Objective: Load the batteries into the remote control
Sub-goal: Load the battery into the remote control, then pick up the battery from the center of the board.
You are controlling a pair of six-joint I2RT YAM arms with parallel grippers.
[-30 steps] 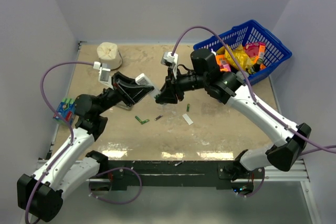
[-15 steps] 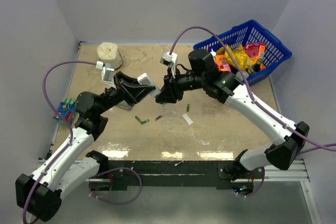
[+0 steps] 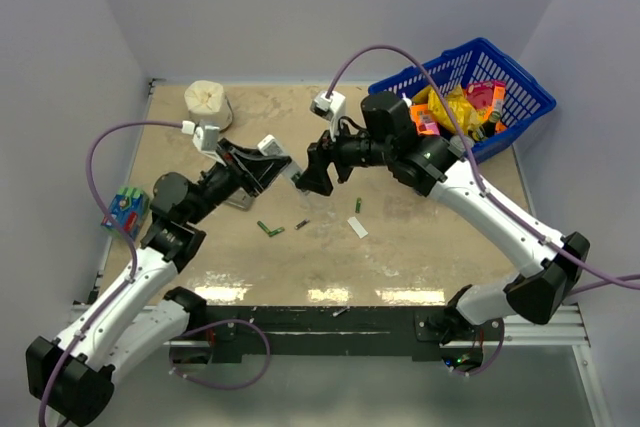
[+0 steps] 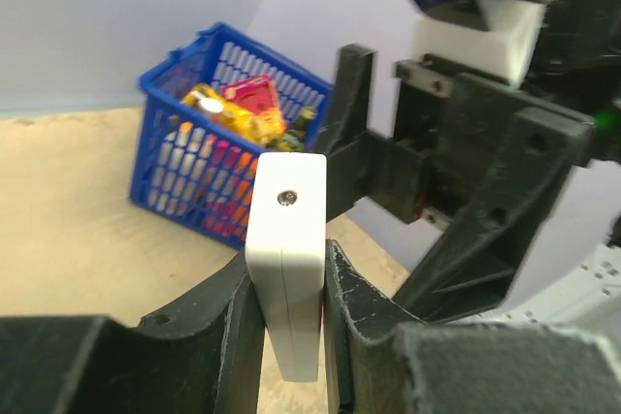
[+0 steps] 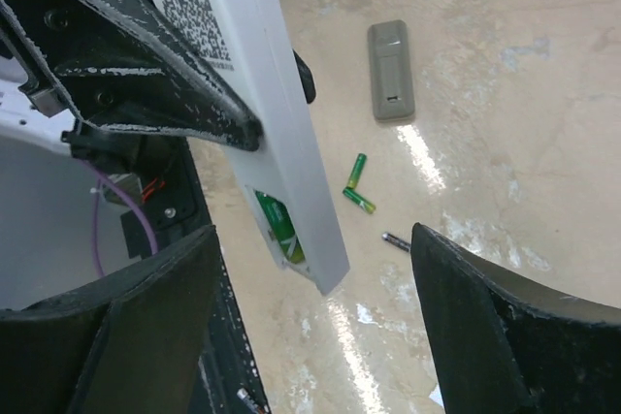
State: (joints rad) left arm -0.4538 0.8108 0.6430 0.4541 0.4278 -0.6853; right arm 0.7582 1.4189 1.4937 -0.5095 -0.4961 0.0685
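Observation:
My left gripper [image 4: 288, 273] is shut on the white remote control [image 4: 286, 239], holding it edge-on above the table. In the right wrist view the remote control [image 5: 281, 152] hangs with its back compartment uncovered, and a green battery [image 5: 281, 228] sits inside. My right gripper [image 5: 312, 239] is open, its fingers wide on either side of the remote's lower end without touching it. Three green batteries [image 5: 357, 186] and a dark one [image 5: 396, 240] lie on the table below. From above, the left gripper [image 3: 272, 162] and the right gripper [image 3: 310, 175] meet at mid-table.
A blue basket [image 3: 520, 87] of packets stands at the back right. A white roll [image 3: 207, 99] sits at the back left, a wrapped battery pack [image 3: 125, 207] at the left edge. A grey flat cover-like piece [image 5: 391, 82] and a small white piece [image 3: 357, 227] lie on the table.
The right gripper has opened from a narrow stance and drawn back a little from the remote's end. The left arm has lowered the remote slightly.

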